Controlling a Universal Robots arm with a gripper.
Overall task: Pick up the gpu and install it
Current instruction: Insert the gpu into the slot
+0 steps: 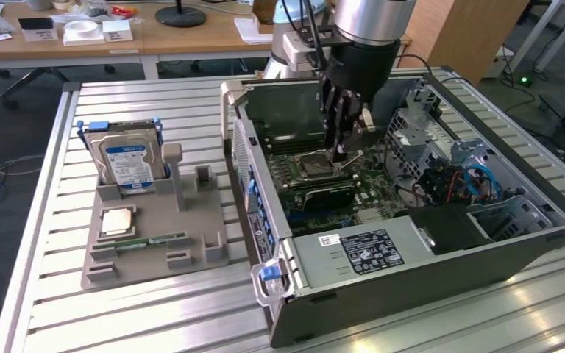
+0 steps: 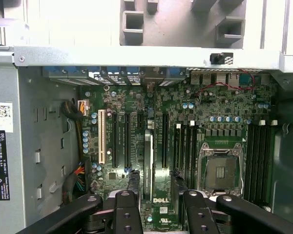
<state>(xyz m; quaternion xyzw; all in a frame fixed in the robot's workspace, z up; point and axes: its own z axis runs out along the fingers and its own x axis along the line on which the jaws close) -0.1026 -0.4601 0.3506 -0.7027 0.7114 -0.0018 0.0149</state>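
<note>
Inside PC case (image 1: 263, 220), over mobo (image 2: 136, 112), pincer (image 2: 156, 197) part open above upright gpu (image 2: 148, 165), HDD (image 1: 126, 163) well apart.

Ribbed bare-metal table (image 1: 145, 309), matt grey plastic holder (image 1: 179, 246)

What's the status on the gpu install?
Status: gripper open, near the top of the case over the motherboard. The gpu stands edge-on in a slot below the fingers, apparently not gripped. Nothing seen blocking it.
</note>
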